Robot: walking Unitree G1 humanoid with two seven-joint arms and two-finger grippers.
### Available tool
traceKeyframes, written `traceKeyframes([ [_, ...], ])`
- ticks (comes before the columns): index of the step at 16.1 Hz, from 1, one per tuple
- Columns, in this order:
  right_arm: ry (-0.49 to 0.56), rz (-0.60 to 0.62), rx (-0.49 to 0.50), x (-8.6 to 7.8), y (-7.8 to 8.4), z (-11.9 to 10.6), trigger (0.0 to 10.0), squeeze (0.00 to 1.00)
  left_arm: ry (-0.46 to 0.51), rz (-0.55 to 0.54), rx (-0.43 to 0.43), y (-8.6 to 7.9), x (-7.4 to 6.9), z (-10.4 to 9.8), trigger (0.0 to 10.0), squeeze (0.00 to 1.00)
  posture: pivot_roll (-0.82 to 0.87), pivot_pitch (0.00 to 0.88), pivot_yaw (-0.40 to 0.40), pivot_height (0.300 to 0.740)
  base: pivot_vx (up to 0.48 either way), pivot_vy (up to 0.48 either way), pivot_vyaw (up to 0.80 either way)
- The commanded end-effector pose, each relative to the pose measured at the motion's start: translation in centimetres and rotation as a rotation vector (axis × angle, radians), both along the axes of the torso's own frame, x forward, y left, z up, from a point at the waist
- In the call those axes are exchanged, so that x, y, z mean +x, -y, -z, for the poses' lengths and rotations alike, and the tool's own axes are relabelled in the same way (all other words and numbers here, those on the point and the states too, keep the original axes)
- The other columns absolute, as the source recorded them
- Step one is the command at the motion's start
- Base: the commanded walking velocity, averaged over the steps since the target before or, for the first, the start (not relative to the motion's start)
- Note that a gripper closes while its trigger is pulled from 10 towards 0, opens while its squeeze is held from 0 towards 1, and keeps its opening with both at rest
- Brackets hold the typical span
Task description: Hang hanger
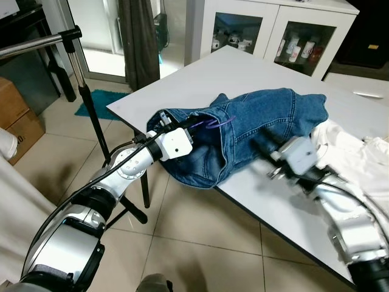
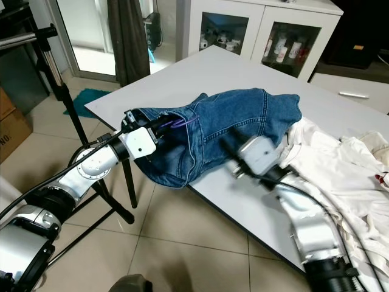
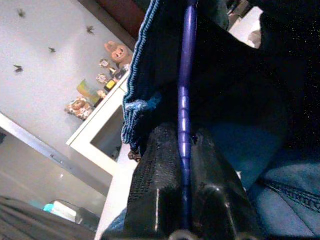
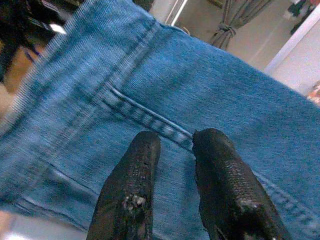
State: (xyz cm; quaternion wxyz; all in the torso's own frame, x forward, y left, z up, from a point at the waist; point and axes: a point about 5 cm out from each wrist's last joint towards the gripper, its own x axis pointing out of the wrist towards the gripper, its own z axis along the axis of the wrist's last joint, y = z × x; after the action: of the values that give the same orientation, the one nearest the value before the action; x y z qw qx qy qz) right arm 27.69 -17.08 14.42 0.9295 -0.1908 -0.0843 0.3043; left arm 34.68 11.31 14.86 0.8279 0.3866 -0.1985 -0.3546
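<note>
hanger [image 1: 214, 123], purple, lies partly inside the open hem of the jeans [image 1: 261, 131] on the white table [image 1: 243, 70], near the table's front-left corner.

left eye view: the left gripper [image 1: 193, 128] reaches into the jeans opening, its fingers clamped on the hanger's thin purple rod. the right gripper [image 1: 260, 146] is over the jeans' middle, blurred. a heap of white cloth [image 1: 358, 161] lies on the table to the right of the jeans, touching them. a black-and-silver rack [image 1: 67, 42] stands on the tiled floor to the left. a white cabinet [image 1: 276, 30] with glass doors stands behind the table; small bottles and figures show inside, with no legible writing.

right eye view: same layout. the hanger [image 2: 182, 123] shows as a short purple loop at the jeans' edge, just beyond the left gripper [image 2: 163, 126].

left wrist view: the two black fingers [image 3: 155, 190] are pressed tight on the purple rod, which runs straight between them and on along the blue denim edge. small toy figures sit on the cabinet top behind; no text is readable.

right wrist view: the right gripper's fingers [image 4: 135, 195] are narrowly parted, holding nothing, just above a stitched seam of the denim.
</note>
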Motion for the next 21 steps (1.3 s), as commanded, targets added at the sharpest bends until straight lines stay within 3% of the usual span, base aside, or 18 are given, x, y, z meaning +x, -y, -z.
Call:
traceKeyframes([
  [1, 0.0, -0.02, 0.051, -0.2, -0.9, -0.8, 10.0, 0.0, 0.039, -0.012, -0.015, 0.2, 0.5, -1.2, 10.0, 0.0, 0.19, 0.0, -0.007, 0.74, 0.0, 0.0, 0.0],
  [3, -0.009, -0.034, 0.111, -0.4, -2.2, -1.4, 10.0, 0.0, 0.029, -0.032, -0.029, 0.5, 0.9, -1.7, 10.0, 0.0, 0.18, 0.0, -0.007, 0.74, 0.0, 0.0, 0.0],
  [4, 0.033, -0.026, 0.064, -0.4, -2.1, -1.6, 10.0, 0.0, 0.01, -0.03, -0.036, 0.7, 1.0, -1.7, 10.0, 0.0, 0.18, 0.0, -0.007, 0.74, 0.0, 0.0, 0.0],
  [5, 0.208, 0.03, -0.135, 0.0, -1.3, -2.0, 10.0, 0.0, -0.041, 0.003, -0.039, 1.1, 0.8, -1.1, 10.0, 0.0, 0.18, 0.0, -0.007, 0.74, 0.0, 0.0, 0.0],
  [6, 0.244, 0.032, -0.199, 0.2, -0.9, -2.1, 10.0, 0.0, -0.057, 0.025, -0.03, 1.3, 0.6, -0.8, 10.0, 0.0, 0.18, 0.0, -0.007, 0.74, 0.0, 0.0, 0.0],
  [8, 0.352, 0.037, -0.469, 1.2, 0.5, -3.0, 10.0, 0.0, -0.059, 0.053, 0.019, 1.3, 0.0, -0.1, 10.0, 0.0, 0.17, 0.0, -0.003, 0.74, 0.0, 0.0, 0.0],
  [11, 0.403, 0.049, -0.582, 1.9, 1.5, -3.9, 10.0, 0.0, -0.039, 0.046, 0.074, 0.9, 0.0, 0.1, 10.0, 0.0, 0.18, 0.0, -0.008, 0.74, 0.0, 0.0, 0.0],
  [13, 0.3, 0.024, -0.447, 1.9, 1.5, -3.6, 10.0, 0.0, -0.026, 0.046, 0.117, 0.3, -0.1, 0.1, 10.0, 0.0, 0.2, 0.0, -0.015, 0.74, 0.0, 0.0, 0.0],
  [15, 0.068, -0.022, -0.166, 0.9, 0.3, -2.7, 10.0, 0.14, -0.014, 0.014, 0.099, -0.3, 0.0, -0.1, 10.0, 0.0, 0.2, 0.0, -0.015, 0.74, 0.0, 0.0, 0.0],
  [16, -0.024, -0.046, -0.064, 0.2, -0.4, -2.1, 10.0, 0.36, -0.011, 0.008, 0.099, -0.4, 0.0, -0.1, 10.0, 0.0, 0.2, 0.0, -0.012, 0.74, 0.0, 0.0, 0.0],
  [17, -0.075, -0.052, -0.009, -0.1, -0.6, -1.8, 10.0, 0.68, -0.007, 0.003, 0.1, -0.4, 0.1, -0.1, 10.0, 0.0, 0.2, 0.0, -0.011, 0.74, 0.0, 0.0, 0.0],
  [18, -0.119, -0.062, 0.029, -0.3, -0.8, -1.5, 10.0, 0.76, -0.002, -0.003, 0.102, -0.3, 0.2, -0.2, 10.0, 0.0, 0.19, 0.0, -0.007, 0.74, 0.0, 0.0, 0.0],
  [20, -0.165, -0.098, 0.086, -0.8, -1.2, -1.3, 10.0, 0.71, 0.009, -0.026, 0.107, 0.0, 0.5, -0.2, 10.0, 0.0, 0.19, 0.0, -0.003, 0.74, 0.0, 0.0, 0.0],
  [21, -0.177, -0.087, 0.121, -0.7, -1.2, -1.4, 10.0, 0.49, -0.025, -0.053, 0.069, 0.0, 0.7, 0.0, 10.0, 0.0, 0.19, 0.0, 0.0, 0.74, 0.0, 0.0, 0.0],
])
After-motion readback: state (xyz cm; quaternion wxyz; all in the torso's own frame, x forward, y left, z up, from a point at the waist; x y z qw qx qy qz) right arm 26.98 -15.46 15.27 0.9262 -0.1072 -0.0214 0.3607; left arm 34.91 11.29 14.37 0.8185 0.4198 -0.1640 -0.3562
